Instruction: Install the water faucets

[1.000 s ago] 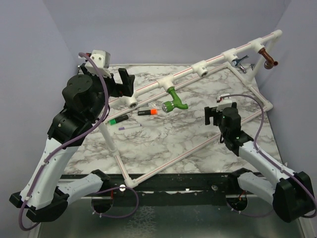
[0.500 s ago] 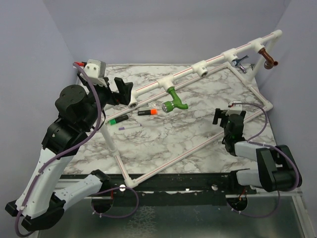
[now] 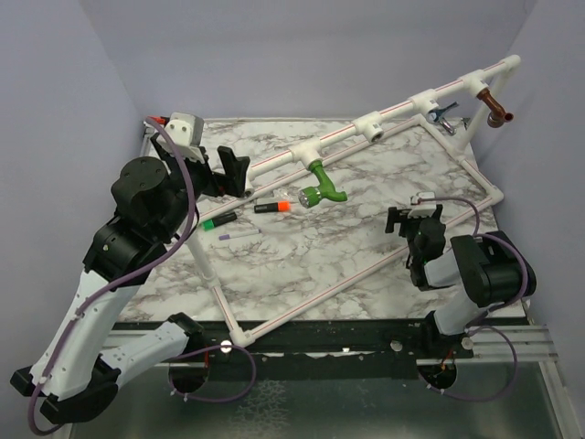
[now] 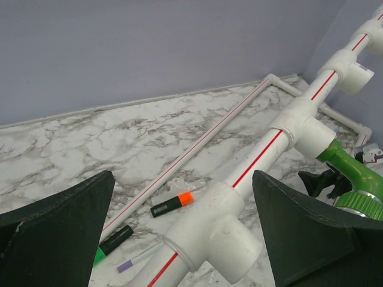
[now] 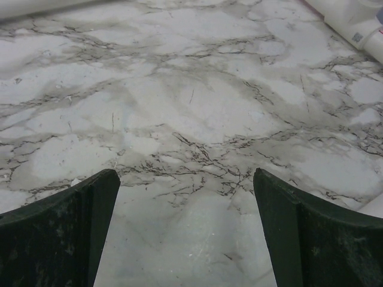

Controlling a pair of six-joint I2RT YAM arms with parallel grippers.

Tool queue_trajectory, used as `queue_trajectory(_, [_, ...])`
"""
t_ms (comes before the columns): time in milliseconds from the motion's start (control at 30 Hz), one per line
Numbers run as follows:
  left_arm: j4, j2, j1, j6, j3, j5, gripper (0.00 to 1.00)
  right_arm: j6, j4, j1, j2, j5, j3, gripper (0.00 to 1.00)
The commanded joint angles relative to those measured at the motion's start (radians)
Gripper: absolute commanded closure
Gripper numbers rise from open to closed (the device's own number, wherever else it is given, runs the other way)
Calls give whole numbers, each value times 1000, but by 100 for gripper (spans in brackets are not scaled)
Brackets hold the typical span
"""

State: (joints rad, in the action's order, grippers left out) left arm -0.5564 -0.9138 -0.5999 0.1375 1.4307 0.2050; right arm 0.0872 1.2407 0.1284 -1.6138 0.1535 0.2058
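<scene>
Looking down from above: marble table [image 3: 302, 265], with a white pipe [image 3: 400, 110] raised on a frame and slanting from left of centre up to the upper right corner.

Green faucet [image 3: 320, 186]: centre of the overhead view. Its stem meets a tee [image 3: 306, 155] on the raised pipe, and the body hangs down over the marble with the bent spout pointing right. Neither gripper touches it. In the left wrist view it shows at the right edge, just above the right finger.

Chrome faucet [image 3: 442, 113]: upper right, at another tee on the same pipe. Copper faucet [image 3: 496, 110]: further right, at the pipe's far end near the corner.

Left gripper [image 3: 233, 169]: left of centre, close by the pipe's lower end and well left of the green faucet. Jaws spread wide, nothing held. Its own camera shows the end tee [image 4: 215, 230], open socket toward the lens, lying between the two dark fingers [image 4: 57, 230]. Cannot tell whether anything touches.

Right gripper [image 3: 413, 222]: right of centre, low over the table, apart from all three faucets. Jaws released and wide; the wrist view shows only bare marble between them.

On the marble under the pipe, left of the green faucet: orange marker [image 3: 272, 207], green marker [image 3: 219, 220], purple pen [image 3: 239, 234], lying near each other.
</scene>
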Motion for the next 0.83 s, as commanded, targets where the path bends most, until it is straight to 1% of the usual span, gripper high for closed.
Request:
queue_trajectory(0, [4, -5, -6, -2, -14, -24, 1, 16, 103, -12, 0, -38, 6, 0])
queue_trajectory(67, [6, -5, -7, -1, -18, -30, 1, 15, 124, -11, -5, -19, -1, 0])
queue_trajectory(200, [3, 9, -8, 0, -18, -27, 1, -4, 58, -12, 3, 6, 24, 0])
queue_trajectory(267, [-2, 17, -8, 3, -18, -21, 1, -8, 73, -11, 3, 20, 17, 0])
queue_trajectory(500, [-19, 45, -8, 10, -35, -11, 1, -10, 72, -12, -3, 24, 23, 0])
queue_trajectory(633, [-33, 73, -8, 9, -62, 7, 1, -16, 44, -13, -6, 26, 41, 0])
queue_trajectory(733, [-42, 85, -8, 5, -82, 10, 1, -40, -25, -47, -8, -24, 76, 0])
queue_trajectory(800, [-40, 92, -8, 6, -95, 8, 1, -38, -11, -54, 2, -34, 60, 0])
